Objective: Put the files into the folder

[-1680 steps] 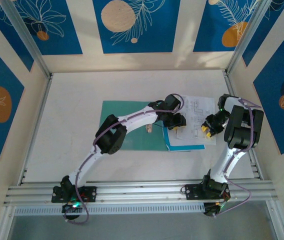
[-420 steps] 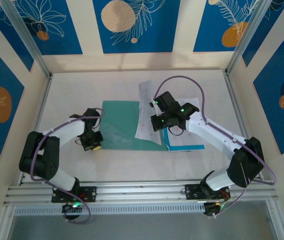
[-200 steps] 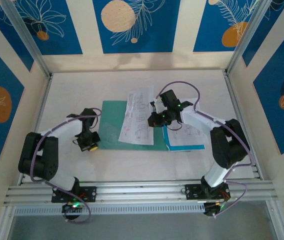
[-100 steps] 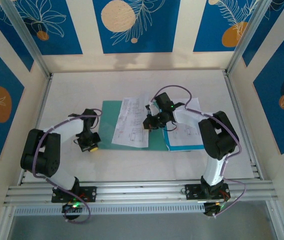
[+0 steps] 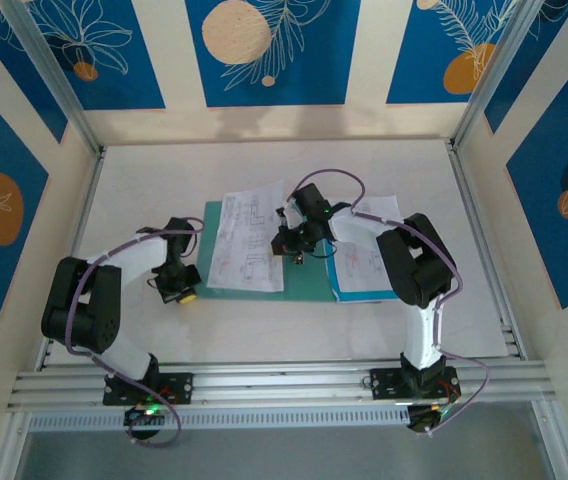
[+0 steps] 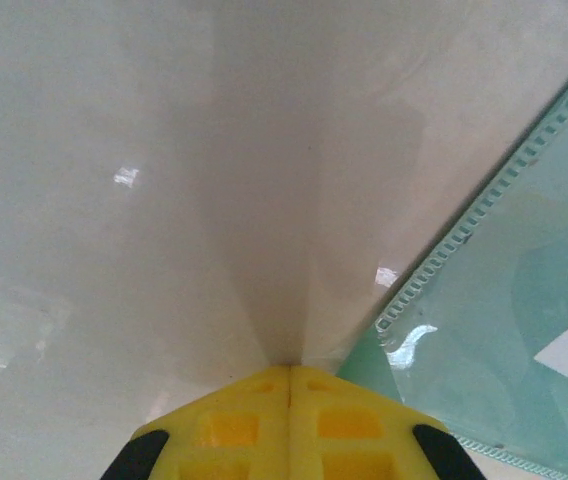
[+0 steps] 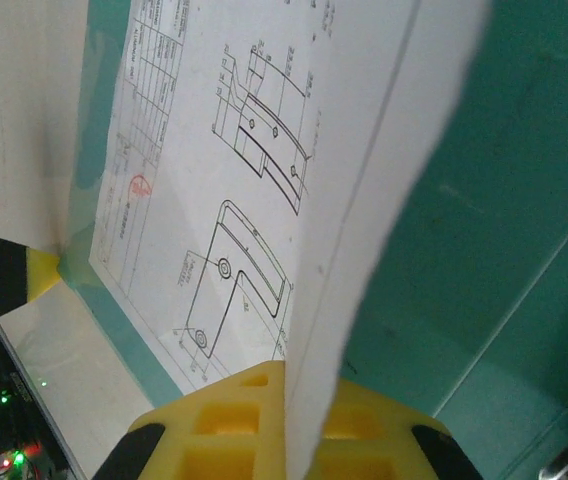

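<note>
While white tabletop (image 5: 164, 180) sits inside blue leaf-print walls (image 5: 314, 70), right gripper (image 5: 292, 247) pinches 1 drawing sheet (image 5: 247, 245) over the teal folder (image 5: 309, 280); left gripper (image 5: 178, 285) rests shut by its edge.

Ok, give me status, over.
Left claw shut, empty, by folder edge. Right claw shut on sheet, draped over folder. More files stacked right of it. No obstruction seen.
</note>
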Robot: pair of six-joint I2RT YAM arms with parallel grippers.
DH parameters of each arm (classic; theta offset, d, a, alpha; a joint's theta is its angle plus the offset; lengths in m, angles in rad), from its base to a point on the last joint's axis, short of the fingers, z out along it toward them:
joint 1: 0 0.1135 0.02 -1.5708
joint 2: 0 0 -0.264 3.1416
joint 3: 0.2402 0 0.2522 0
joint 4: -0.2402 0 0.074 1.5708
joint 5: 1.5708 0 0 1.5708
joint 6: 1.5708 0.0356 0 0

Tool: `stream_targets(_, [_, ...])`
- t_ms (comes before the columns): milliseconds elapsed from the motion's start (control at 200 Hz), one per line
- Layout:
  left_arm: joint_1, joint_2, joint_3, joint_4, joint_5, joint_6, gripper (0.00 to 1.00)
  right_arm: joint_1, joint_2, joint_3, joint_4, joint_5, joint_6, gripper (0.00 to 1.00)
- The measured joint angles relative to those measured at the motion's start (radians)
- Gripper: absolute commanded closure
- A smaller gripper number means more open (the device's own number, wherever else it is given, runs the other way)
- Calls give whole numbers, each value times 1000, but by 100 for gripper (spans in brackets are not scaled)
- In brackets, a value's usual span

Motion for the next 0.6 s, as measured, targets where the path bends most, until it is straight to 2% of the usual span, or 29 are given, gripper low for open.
stream_targets(600, [0,8,7,-6,3,3,100,40,59,47,15,-49,8,100])
